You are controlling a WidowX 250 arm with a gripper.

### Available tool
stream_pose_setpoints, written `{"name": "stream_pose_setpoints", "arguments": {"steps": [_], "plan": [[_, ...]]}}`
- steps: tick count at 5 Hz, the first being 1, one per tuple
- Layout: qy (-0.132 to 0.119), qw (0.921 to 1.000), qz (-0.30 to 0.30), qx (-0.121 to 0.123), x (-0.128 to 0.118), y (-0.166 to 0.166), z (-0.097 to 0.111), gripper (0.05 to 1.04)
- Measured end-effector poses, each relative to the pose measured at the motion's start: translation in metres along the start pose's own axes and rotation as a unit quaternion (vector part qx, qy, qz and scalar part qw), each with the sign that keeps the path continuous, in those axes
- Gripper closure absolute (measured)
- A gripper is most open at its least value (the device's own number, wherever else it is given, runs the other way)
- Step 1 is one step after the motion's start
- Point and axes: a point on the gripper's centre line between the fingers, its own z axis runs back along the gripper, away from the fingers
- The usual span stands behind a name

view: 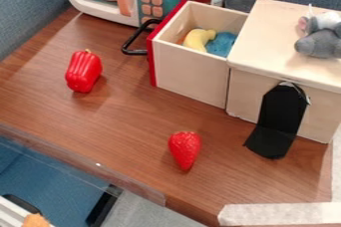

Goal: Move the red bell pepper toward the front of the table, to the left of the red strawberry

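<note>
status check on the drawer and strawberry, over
Drawer open, yellow item and blue item inside. Strawberry on wooden surface, apart from drawer. Red bell pepper not touching black handle.

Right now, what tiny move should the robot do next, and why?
Perhaps bring the fingers above the strawberry and line up with its sides. It lies loose on the table, apart from the pepper and the open drawer, so nothing seems to crowd it.
</note>
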Motion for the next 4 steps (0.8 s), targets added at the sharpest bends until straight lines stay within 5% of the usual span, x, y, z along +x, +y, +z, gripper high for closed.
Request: {"name": "stream_pose_setpoints", "arguments": {"steps": [2,3,4], "plan": [[0.046,0.9983,-0.036,-0.011,-0.022,-0.019,-0.024,0.082],[0.036,0.9970,-0.069,-0.001,-0.051,-0.025,-0.007,0.082],[0.040,0.9956,-0.062,0.057,-0.075,-0.002,-0.024,0.082]]}}
